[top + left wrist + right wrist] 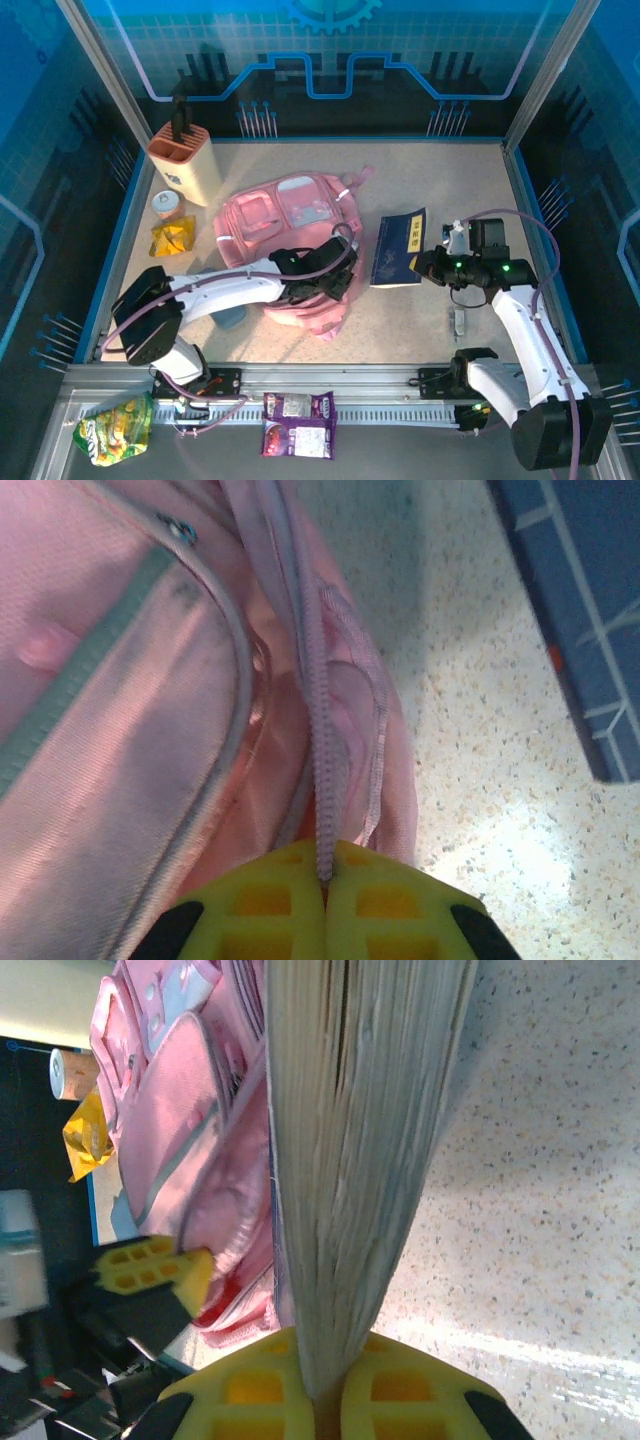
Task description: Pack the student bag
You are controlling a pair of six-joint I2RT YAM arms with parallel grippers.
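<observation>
A: Near edge first. What's on the rail?
B: Two snacks, both clear of the arms: a crinkly green-yellow foil snack bag (115, 428) on the L and a flat purple snack packet (298, 424) mid-rail. Prob. waiting their turn.
A: Left gripper?
B: Left gripper (325, 875) is clenched on a pink zip edge of the student bag (290, 215), a large soft pink fabric backpack lying in the middle of the speckled beige table (450, 180). My guess: it's pinching there to pull the opening wide or steady the bag.
A: Right gripper?
B: Right gripper (325, 1400) is clamped on a thin dark-blue softcover book (400, 248), pages edge-on btwn the yellow fingers (250, 1385). The book is just R of the bag; touching or not, can't tell. Looks lined up to slide in.
A: Opening ready?
B: Can't tell if it's unzipped enough.
A: Far side?
B: Back-L: a cream holder block (183, 158) w/ an orange-brown top and a dark handle sticking up, then a small round tub (166, 203) and a crumpled yellow packet (173, 238), near the bag's L side.
</observation>
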